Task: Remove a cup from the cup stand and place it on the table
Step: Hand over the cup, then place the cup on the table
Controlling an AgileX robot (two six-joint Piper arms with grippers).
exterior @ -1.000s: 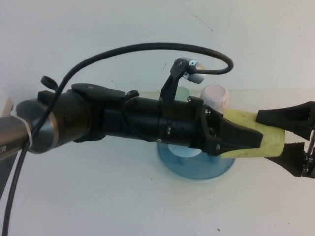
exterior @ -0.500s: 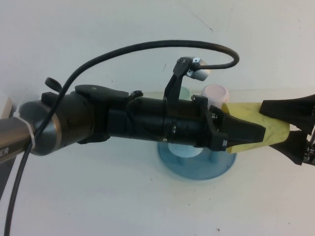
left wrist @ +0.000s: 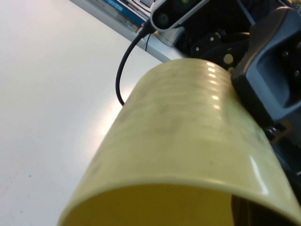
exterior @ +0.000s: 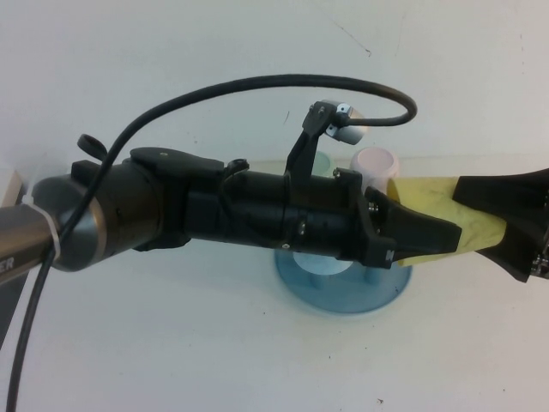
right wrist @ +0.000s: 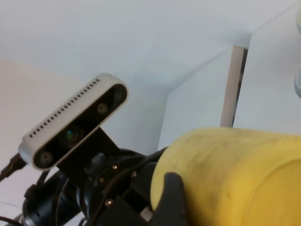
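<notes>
The pale yellow cup (exterior: 429,196) hangs on its side in the air above the right edge of the blue cup stand (exterior: 343,296). My left gripper (exterior: 450,233) is shut on its left end, with one finger inside the rim, as the left wrist view shows the cup (left wrist: 188,132). My right gripper (exterior: 508,225) comes in from the right edge, and its two black fingers stand open around the cup's other end. In the right wrist view the cup (right wrist: 235,179) fills the space between the jaws, with one finger (right wrist: 171,197) at its side.
A pink cup (exterior: 376,163) sits upside down on a peg at the stand's back. A light blue cup (exterior: 321,161) shows partly behind my left arm. The white table (exterior: 171,343) spreads around the stand. A dark object lies at the left edge.
My right gripper turned a little, and its fingers stayed open around the cup's end. My left arm shifted slightly right with the cup, then held still.
</notes>
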